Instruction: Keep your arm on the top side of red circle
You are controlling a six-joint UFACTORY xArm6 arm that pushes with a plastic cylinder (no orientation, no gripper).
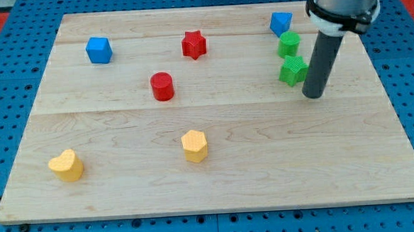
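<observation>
The red circle (162,86) is a short red cylinder left of the board's middle. My tip (314,95) rests on the board far to the view's right of it, just right of and a little below a green star block (292,70). The tip is lower in the view than the red circle and touches no block that I can see. A red star (194,45) lies above and right of the red circle.
A blue cube-like block (98,50) sits at upper left. A blue block (281,22) and a green block (288,44) sit separately in a line above the green star. A yellow heart (66,165) and a yellow hexagon (194,146) lie near the bottom. The wooden board (218,193) rests on a blue pegboard.
</observation>
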